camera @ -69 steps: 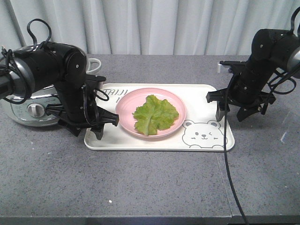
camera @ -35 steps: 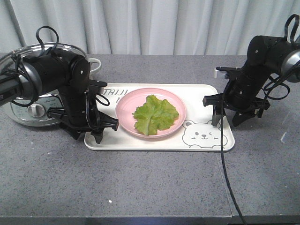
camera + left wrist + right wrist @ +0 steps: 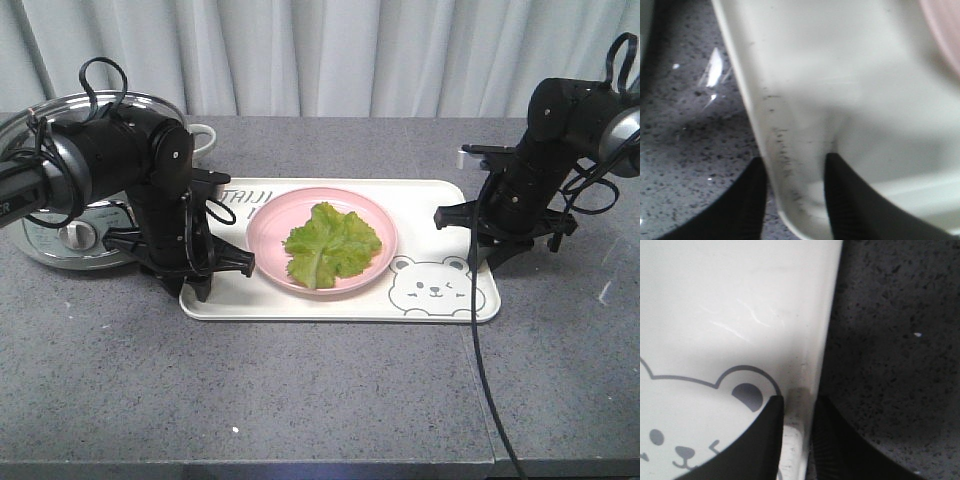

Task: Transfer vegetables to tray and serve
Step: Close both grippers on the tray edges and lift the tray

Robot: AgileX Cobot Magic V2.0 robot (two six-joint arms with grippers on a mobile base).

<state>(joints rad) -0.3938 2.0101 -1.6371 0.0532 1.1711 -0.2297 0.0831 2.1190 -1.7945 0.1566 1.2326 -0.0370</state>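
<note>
1. The lettuce point(image 3: 333, 245) lies in the middle of the pink plate point(image 3: 268, 232). The plate stands on the tray point(image 3: 350, 306), left of the bear face point(image 3: 432, 285).
2. Lettuce, plate and tray are where they were a second ago. Only the arms have moved.
3. The tray sits flat on the table point(image 3: 330, 390), long side to the camera, with a gripper at each short end.
4. The left gripper point(image 3: 200, 287) was spread over the tray's left end a second ago. It has since dropped and narrowed. Its wrist view shows one finger point(image 3: 740, 205) outside on the table and the other inside, with the rim between them and no clear gap on either side. It looks closed on the rim.
5. The right gripper point(image 3: 487, 256) has done the same at the right end. Half a second ago its fingers stood visibly apart, and now they are drawn in. Its wrist view shows the rim pinched between two close-set fingers point(image 3: 760, 440), beside the bear's ear.
6. My reading is that the lettuce is already in place and both arms have just taken hold for the serving lift.
7. The lift needs both ends to rise together, or the plate may slide on the smooth tray.
8. The cooker point(image 3: 60, 230) sits behind the left arm, close to the tray's left corner, so the lift has to keep clear of it.
</note>
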